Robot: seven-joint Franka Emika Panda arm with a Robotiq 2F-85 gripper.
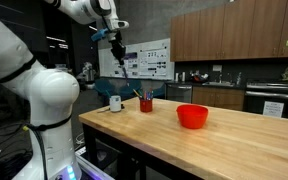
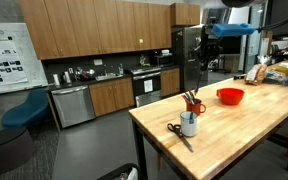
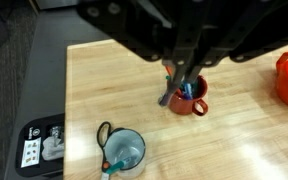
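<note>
Kitchen, with a long wooden table (image 1: 239, 145) in the middle and brown cabinets (image 2: 94, 30) along the wall. A robot arm reaches over the table. Its gripper (image 1: 114, 40) hangs high above the top, touching nothing that stands there. In the wrist view the dark fingers (image 3: 174, 45) are blurred and point down at a red cup (image 3: 191, 103). The jaws are nearly closed. A thin stick seems to hang below them in an exterior view, but it is too small to be sure.

The red cup stands upright near one end of the table, below the gripper and off to one side, with pens (image 3: 187, 90) in it. A pale cup (image 3: 125, 152) stands near it, closer to the table's corner. Scissors (image 3: 104, 134) lie flat just beside the pale cup. A red bowl (image 1: 192, 116) sits further along the table, apart from both cups.
</note>
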